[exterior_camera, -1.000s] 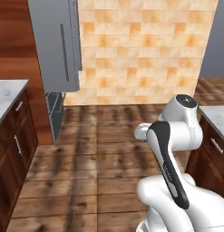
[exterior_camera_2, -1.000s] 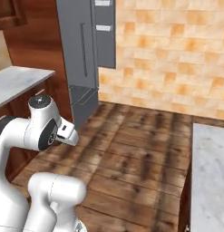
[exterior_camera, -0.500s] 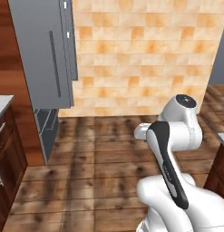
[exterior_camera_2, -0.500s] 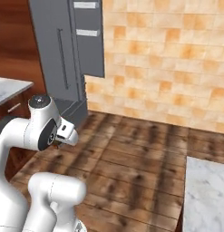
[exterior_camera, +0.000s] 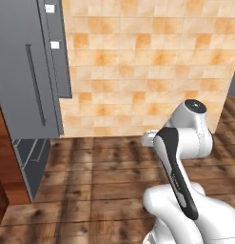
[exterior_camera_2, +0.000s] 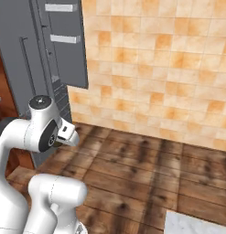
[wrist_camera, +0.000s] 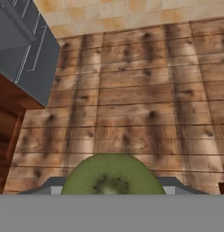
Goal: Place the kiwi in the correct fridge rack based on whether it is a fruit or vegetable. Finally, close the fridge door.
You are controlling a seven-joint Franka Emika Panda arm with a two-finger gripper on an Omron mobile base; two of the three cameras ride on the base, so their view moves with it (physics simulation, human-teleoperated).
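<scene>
I find nothing here that can be read. The grey fridge door [exterior_camera: 28, 71] carries no brand or label, its white shelf strips [exterior_camera_2: 64, 39] are blank, and the tiled wall [exterior_camera: 147, 66] and wooden floor [wrist_camera: 131, 90] bear no writing, numbers or signs.
</scene>
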